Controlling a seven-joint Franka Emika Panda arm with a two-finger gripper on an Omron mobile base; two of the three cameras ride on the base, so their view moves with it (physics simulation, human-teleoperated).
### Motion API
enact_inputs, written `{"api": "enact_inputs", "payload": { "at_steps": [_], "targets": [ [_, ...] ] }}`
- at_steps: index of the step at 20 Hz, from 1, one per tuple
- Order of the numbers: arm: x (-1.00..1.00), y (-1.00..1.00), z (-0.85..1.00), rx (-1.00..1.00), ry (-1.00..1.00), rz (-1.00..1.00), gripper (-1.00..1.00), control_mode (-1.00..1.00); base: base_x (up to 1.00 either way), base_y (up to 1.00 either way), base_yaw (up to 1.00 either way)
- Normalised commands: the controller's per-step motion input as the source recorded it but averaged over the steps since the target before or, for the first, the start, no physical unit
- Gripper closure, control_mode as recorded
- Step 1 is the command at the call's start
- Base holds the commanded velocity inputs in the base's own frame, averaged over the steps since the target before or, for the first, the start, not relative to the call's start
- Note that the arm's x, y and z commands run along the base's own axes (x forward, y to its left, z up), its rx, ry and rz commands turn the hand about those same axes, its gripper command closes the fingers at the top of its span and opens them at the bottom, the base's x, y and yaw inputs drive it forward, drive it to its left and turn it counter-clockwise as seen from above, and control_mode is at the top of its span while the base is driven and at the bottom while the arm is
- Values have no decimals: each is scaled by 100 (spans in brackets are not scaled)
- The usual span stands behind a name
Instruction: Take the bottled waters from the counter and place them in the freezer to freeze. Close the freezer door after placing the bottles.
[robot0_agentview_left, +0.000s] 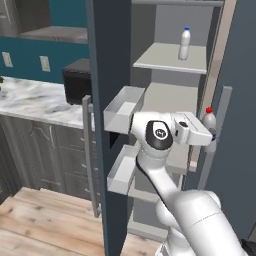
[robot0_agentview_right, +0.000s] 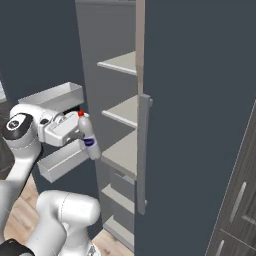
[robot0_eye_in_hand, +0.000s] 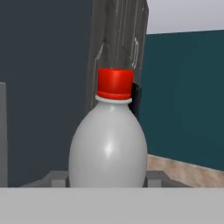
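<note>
The jaws are clenched on the red-capped white bottle (robot0_agentview_right: 88, 136), its long axis upright, just outside the open slate-blue freezer (robot0_agentview_left: 170, 95). The pale grey middle shelf (robot0_agentview_right: 125, 150) lies inside; the blue-capped bottle (robot0_agentview_left: 185, 43) stands above.

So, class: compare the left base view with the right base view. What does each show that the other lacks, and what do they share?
Left base view alone: a blue-capped bottle standing on an upper freezer shelf, the marble counter and the black microwave.
Right base view alone: dark cabinet fronts at lower right.
Both: the hand shut on the red-capped bottle, the open freezer door's white bins.
</note>
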Motion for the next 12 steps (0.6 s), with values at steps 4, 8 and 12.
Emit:
{"api": "enact_inputs", "payload": {
  "at_steps": [4,8,12],
  "targets": [
    [16,10,38,-1,-2,21,100,-100,11,1,5],
    [1,5,61,-1,0,41,100,-100,0,0,0],
    [9,1,41,0,5,45,100,-100,0,0,0]
  ]
}}
